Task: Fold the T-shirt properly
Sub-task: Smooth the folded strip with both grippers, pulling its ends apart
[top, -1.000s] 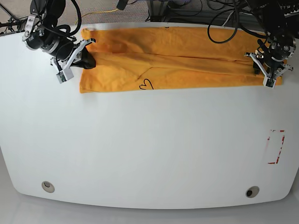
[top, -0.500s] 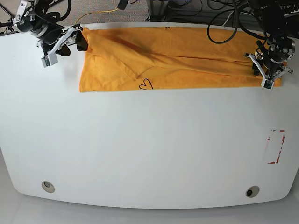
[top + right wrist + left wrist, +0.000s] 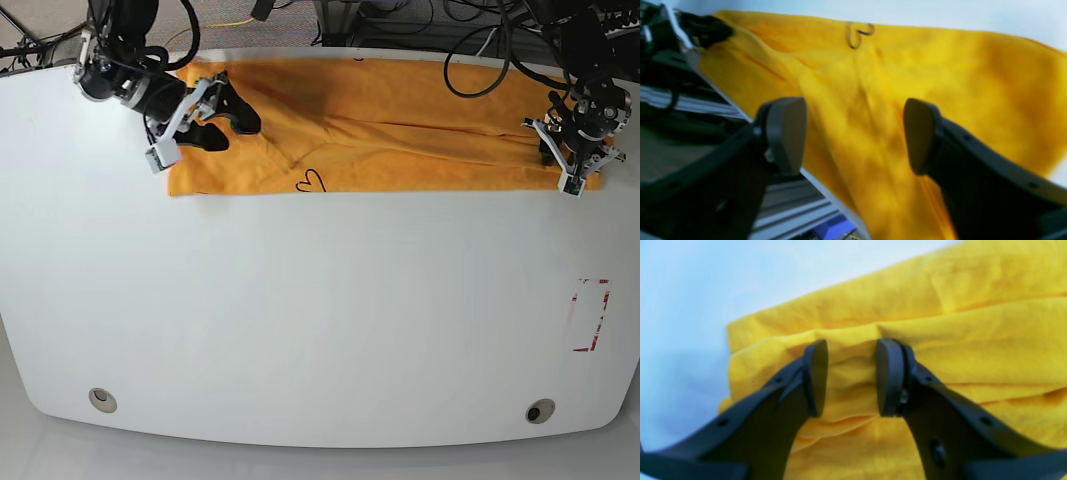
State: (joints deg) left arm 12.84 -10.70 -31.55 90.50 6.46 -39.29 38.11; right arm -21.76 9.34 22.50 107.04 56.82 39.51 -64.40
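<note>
1. Base view shows the orange-yellow cotton T-shirt (image 3: 400, 135) lying as a long folded band along the far edge of the white desk (image 3: 320, 320), its black heart outline (image 3: 312, 181) near the band's near edge, towards the left.
2. Left gripper (image 3: 574, 165), at the scene's far right, sits on the band's right end. In the left wrist view its dark fingers (image 3: 816, 376) stand partly apart with a bunched ridge of cloth (image 3: 850, 380) between them; this looks like a pinch on that ridge, probably to anchor this end, though the pads are not plainly pressed into the cloth.
3. Right gripper (image 3: 205, 115), at the far left, hovers over the band's left end. The right wrist view shows its fingers (image 3: 786, 133) spread wide with nothing between them but cloth lying flat below, so it holds nothing.
4. Judgement: the lengthwise fold looks laid; the free gripper seems placed to take the left end for a crosswise fold.
</note>
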